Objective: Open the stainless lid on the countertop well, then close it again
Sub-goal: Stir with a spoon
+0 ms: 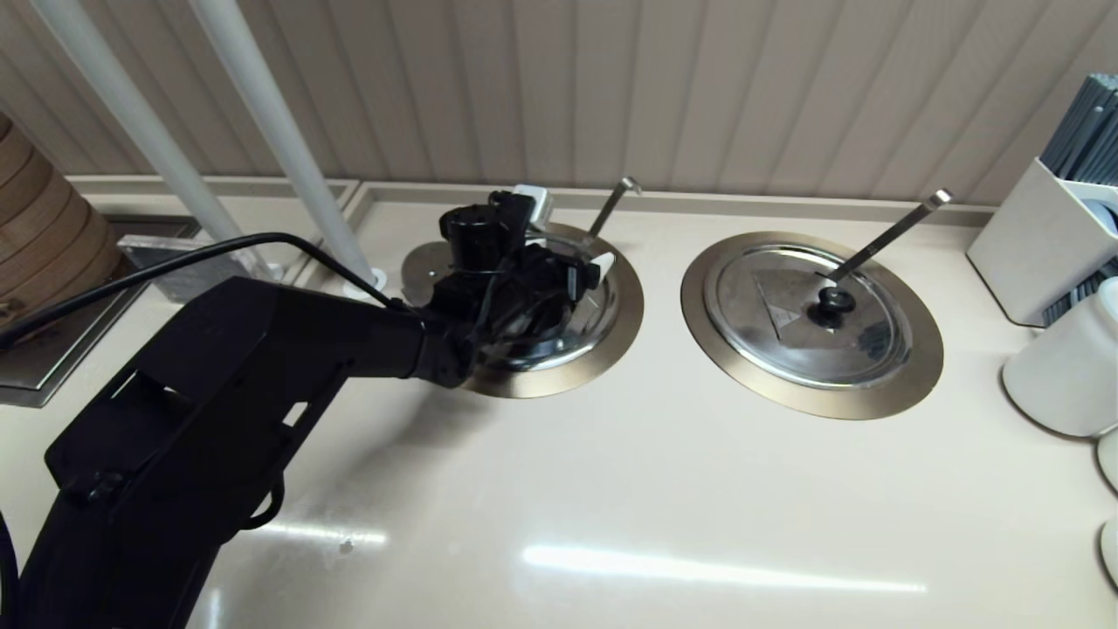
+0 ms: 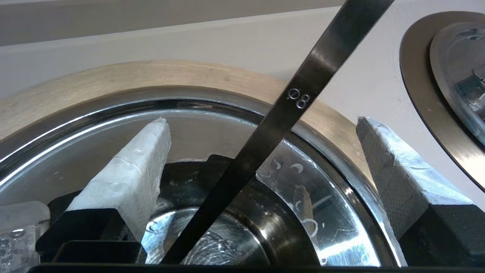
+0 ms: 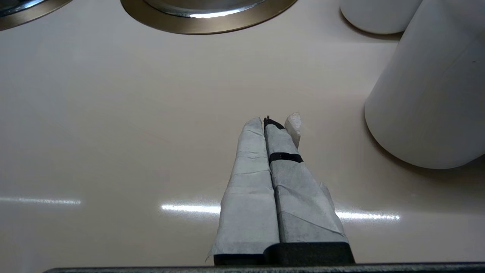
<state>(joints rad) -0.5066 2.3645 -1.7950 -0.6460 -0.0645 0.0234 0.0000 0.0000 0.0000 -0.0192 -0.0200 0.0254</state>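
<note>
My left gripper (image 1: 568,234) hovers open over the countertop well (image 1: 607,354), fingers pointing back-right. In the left wrist view the left gripper (image 2: 262,120) straddles the thin ladle handle (image 2: 310,76) without touching it. That handle runs down into the shiny bowl (image 2: 322,204) inside the brass flange (image 2: 151,76), so the well looks uncovered. A grey disc edge (image 1: 421,262) left of the well looks like the stainless lid; its knob is hidden behind my gripper. The right gripper (image 3: 271,121) is shut and empty, low over bare counter, out of the head view.
The twin lid (image 1: 786,306) with its straight ladle handle (image 1: 891,229) covers the right well. White canisters (image 1: 1066,367) and a white holder (image 1: 1048,236) stand far right. Two white poles (image 1: 279,140), a bamboo stack (image 1: 44,236) and a steel tray (image 1: 52,349) are at the left.
</note>
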